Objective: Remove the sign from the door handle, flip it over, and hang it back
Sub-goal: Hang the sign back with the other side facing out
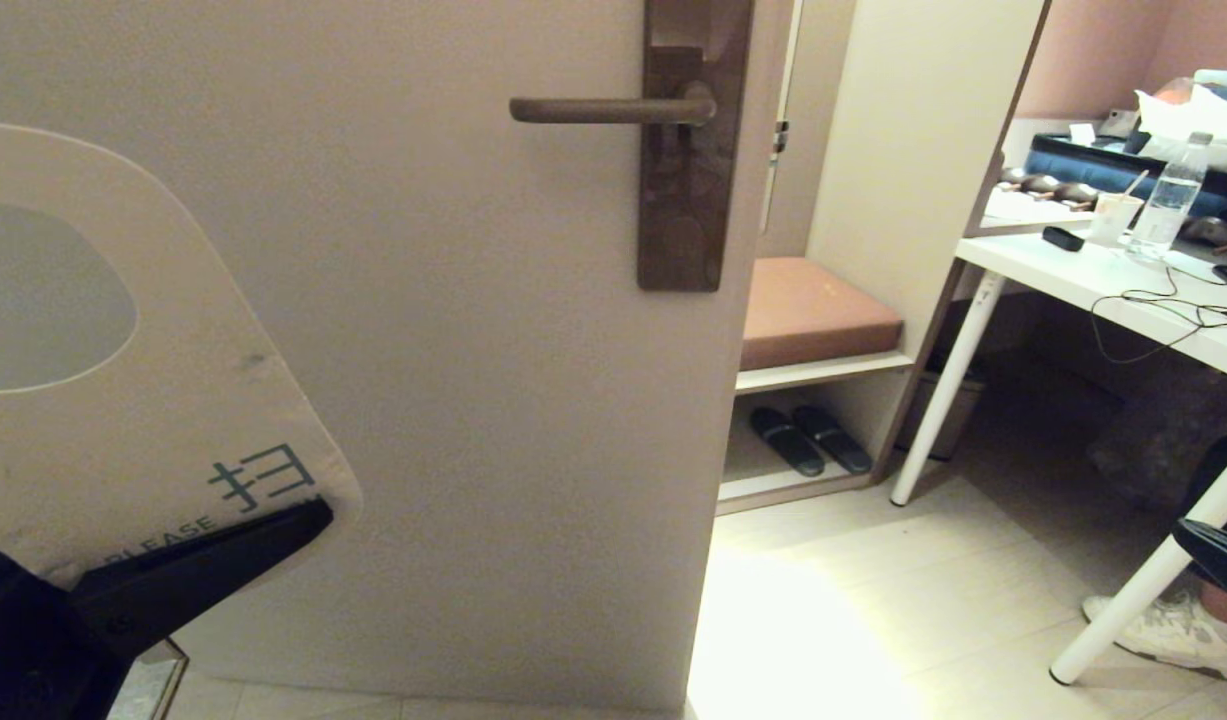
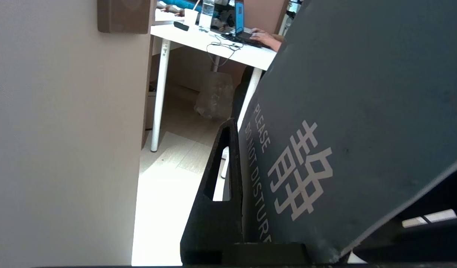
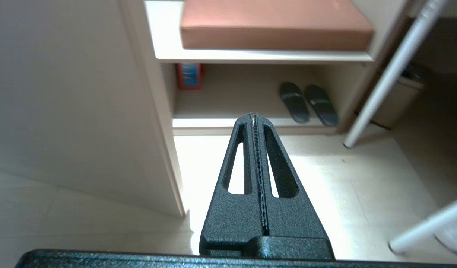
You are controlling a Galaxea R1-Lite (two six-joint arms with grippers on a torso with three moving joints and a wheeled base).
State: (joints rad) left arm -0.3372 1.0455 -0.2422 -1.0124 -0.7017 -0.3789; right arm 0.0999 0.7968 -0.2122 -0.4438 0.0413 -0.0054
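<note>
The sign point(image 1: 173, 380) is off the door handle point(image 1: 613, 110), held up at the lower left, well below and left of the lever. Its pale grey face with "PLEASE" and its round hole point(image 1: 33, 300) face the head camera. In the left wrist view its slate-blue "DO NOT DISTURB" face point(image 2: 343, 111) shows. My left gripper point(image 1: 308, 512) is shut on the sign's lower end; one black finger point(image 2: 221, 186) lies against the blue face and the other is hidden behind the card. The bare lever sticks out leftward from its dark backplate point(image 1: 688, 200). My right gripper point(image 3: 255, 116) hangs shut and empty over the floor.
The pale door point(image 1: 473, 400) ends at an edge point(image 1: 723, 450) right of the backplate. Beyond it are a bench with a brown cushion point(image 1: 818, 310), slippers point(image 1: 811, 438) beneath, and a white desk point(image 1: 1093, 280) with a bottle point(image 1: 1168, 200). A seated person's shoe point(image 1: 1163, 630) is at lower right.
</note>
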